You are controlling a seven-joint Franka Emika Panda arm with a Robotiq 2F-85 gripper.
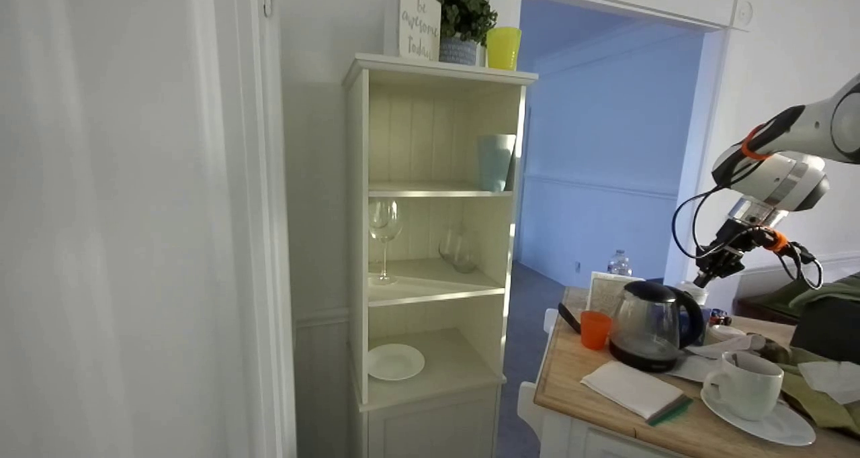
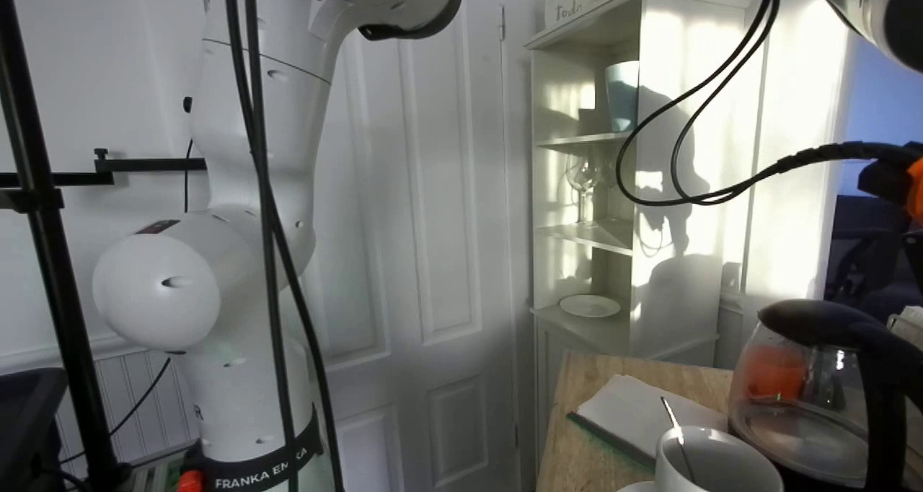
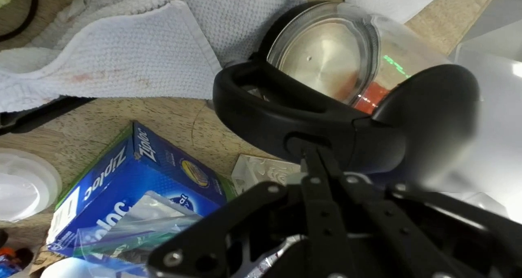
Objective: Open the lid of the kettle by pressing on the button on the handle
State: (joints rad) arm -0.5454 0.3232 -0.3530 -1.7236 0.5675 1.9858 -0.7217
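Note:
The glass kettle [image 1: 641, 337] with a black lid [image 1: 650, 291] and black handle [image 1: 694, 320] stands on the wooden table. It also shows in an exterior view [image 2: 797, 420] and the wrist view [image 3: 326, 54]. Its lid [image 3: 432, 94] looks closed. The oval button [image 3: 308, 141] is on top of the handle [image 3: 261, 115], partly hidden by my fingertips. My gripper [image 3: 320, 152] is shut and empty, its tips together over the button. I cannot tell whether they touch it. In an exterior view my gripper [image 1: 701, 283] points down, just above and beside the handle.
A blue Ziploc box [image 3: 163, 176] and a white cloth [image 3: 134, 62] lie near the handle. An orange cup [image 1: 594, 329] stands beside the kettle. A white mug [image 1: 749, 384] on a saucer and a white folded napkin or pad [image 1: 631, 385] are at the front. A shelf [image 1: 437, 297] stands behind.

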